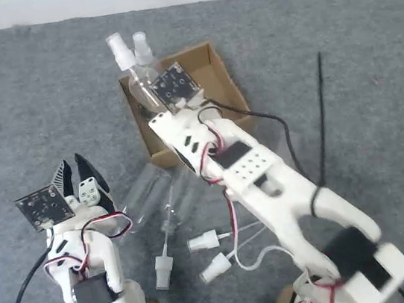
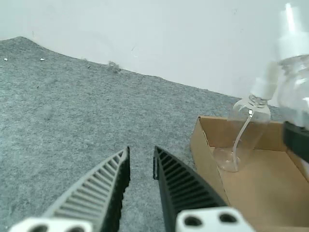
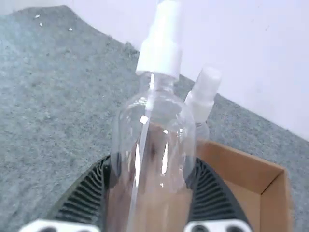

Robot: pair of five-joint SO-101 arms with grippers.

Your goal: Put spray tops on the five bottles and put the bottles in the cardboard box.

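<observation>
My right gripper (image 3: 152,193) is shut on a clear bottle (image 3: 152,140) that has a white spray top, held over the cardboard box (image 1: 214,74). In the high view this bottle (image 1: 134,82) is at the box's far left corner. A second capped bottle (image 1: 143,50) stands just beside it in the box (image 2: 251,179). Two bare bottles (image 1: 144,193) lie on the carpet in front of the box. Three loose spray tops (image 1: 203,239) lie nearer the arms. My left gripper (image 1: 77,173) hovers left of the lying bottles, open by a narrow gap (image 2: 141,166) and holding nothing.
Grey carpet covers the table up to a white wall (image 2: 169,34). A thin black rod (image 1: 322,119) sticks up from the right arm, right of the box. Black and red cables (image 1: 257,117) trail along the right arm. Open carpet lies to the far left.
</observation>
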